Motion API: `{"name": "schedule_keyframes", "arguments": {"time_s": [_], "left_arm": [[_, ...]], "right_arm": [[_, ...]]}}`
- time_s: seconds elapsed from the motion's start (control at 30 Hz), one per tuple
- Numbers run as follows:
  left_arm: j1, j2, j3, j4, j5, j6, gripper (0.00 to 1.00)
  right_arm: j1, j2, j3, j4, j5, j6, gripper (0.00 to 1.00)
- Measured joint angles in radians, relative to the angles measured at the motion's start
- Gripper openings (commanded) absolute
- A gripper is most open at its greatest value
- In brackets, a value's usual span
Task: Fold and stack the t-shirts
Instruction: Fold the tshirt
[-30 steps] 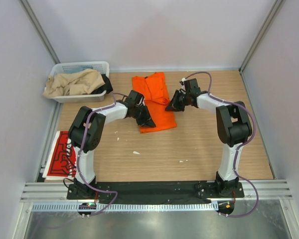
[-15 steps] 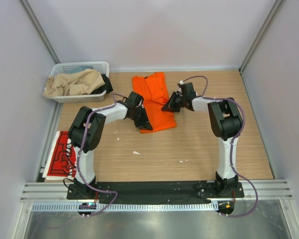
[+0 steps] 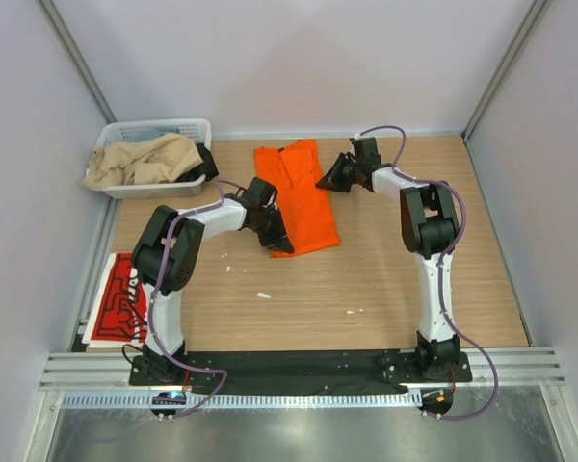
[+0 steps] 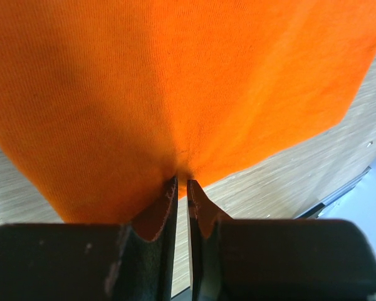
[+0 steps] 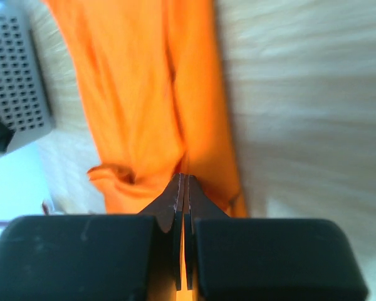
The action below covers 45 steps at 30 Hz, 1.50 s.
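Note:
The orange t-shirt (image 3: 299,197) lies as a long folded strip on the wooden table, at centre back. My left gripper (image 3: 281,241) is at its near left corner, shut on the orange cloth, which fills the left wrist view (image 4: 175,81) and puckers at the fingertips (image 4: 171,188). My right gripper (image 3: 329,180) is at the shirt's far right edge, jaws shut, with orange cloth (image 5: 156,94) at the tips and showing in the thin gap between them. The red t-shirt with black line markings lies flat at the near left, beside the table edge.
A white slatted basket (image 3: 125,188) holding beige and dark cloth stands at the back left; its wall also shows in the right wrist view (image 5: 19,81). Grey walls close in the table on three sides. A few small white specks (image 3: 263,295) lie on the wood.
My right gripper has moved from the middle of the shirt's right edge toward the far end. The shirt's near right corner has drawn in slightly. The left gripper has barely moved.

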Motion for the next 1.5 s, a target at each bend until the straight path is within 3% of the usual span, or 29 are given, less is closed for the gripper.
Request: {"name": "schedule_keyframes", "arguments": {"time_s": [0.23, 0.43, 0.57, 0.6, 0.67, 0.9, 1.17, 1.5], "left_arm": [[0.0, -0.005, 0.045, -0.089, -0.014, 0.027, 0.15], [0.005, -0.063, 0.05, -0.12, -0.009, 0.029, 0.14], [0.018, -0.097, 0.027, -0.12, -0.008, 0.036, 0.11], [0.023, -0.098, 0.014, -0.119, -0.006, 0.042, 0.11], [0.035, -0.098, -0.017, -0.121, -0.006, 0.051, 0.11], [0.067, -0.07, -0.057, -0.133, -0.007, 0.078, 0.09], [0.082, -0.053, -0.069, -0.118, 0.035, 0.079, 0.08], [0.085, -0.051, -0.081, -0.106, 0.06, 0.085, 0.06]], "right_arm": [[-0.016, 0.007, 0.109, -0.233, 0.069, -0.093, 0.08], [0.006, -0.138, 0.094, -0.43, 0.096, -0.192, 0.19], [0.08, -0.258, 0.04, -0.535, 0.059, -0.267, 0.13], [0.1, -0.271, 0.029, -0.551, 0.04, -0.28, 0.07], [0.14, -0.279, -0.002, -0.57, -0.032, -0.307, 0.01], [0.188, -0.159, -0.06, -0.597, -0.257, -0.33, 0.01], [0.168, -0.065, -0.11, -0.584, -0.34, -0.355, 0.01], [0.083, -0.085, -0.217, -0.54, -0.421, -0.379, 0.01]]}}
